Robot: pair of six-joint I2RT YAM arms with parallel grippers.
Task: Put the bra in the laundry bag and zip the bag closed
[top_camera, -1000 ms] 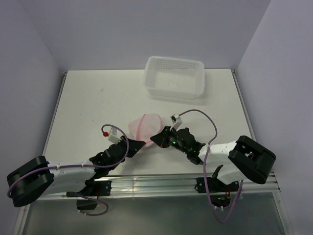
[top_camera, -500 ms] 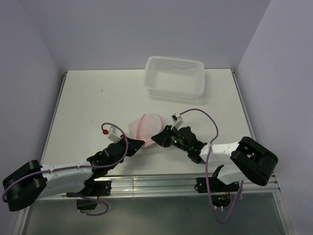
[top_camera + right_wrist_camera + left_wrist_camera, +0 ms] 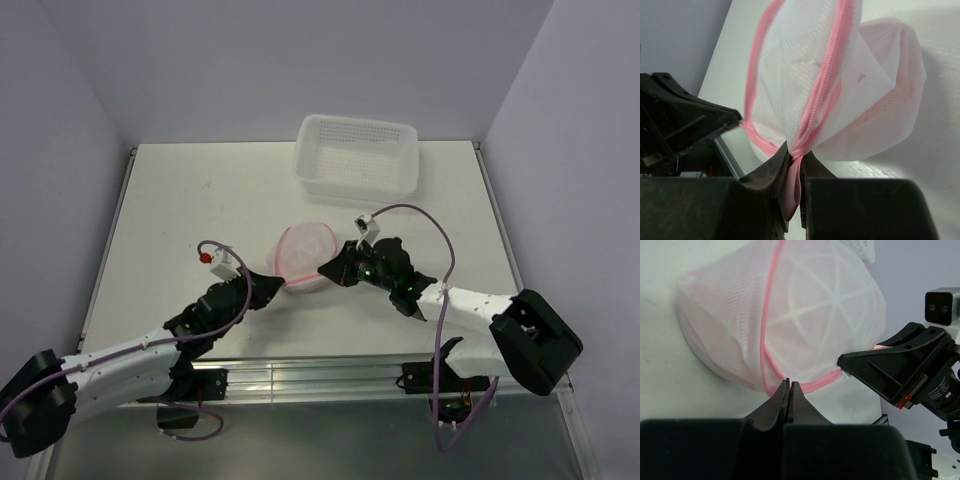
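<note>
Laundry bag [image 3: 303, 250] shifted farther back; bra [image 3: 702, 335] faintly pink inside.

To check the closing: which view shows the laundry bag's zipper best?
Right wrist: the zipper of the laundry bag runs close, teeth visible, into the right gripper. Left wrist shows a thin pink rim; top view, a small pink ring.

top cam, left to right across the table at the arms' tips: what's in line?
left pincer → laundry bag → right pincer. The white basket is left out: it sits farther back, spanning the bag and right pincer.
</note>
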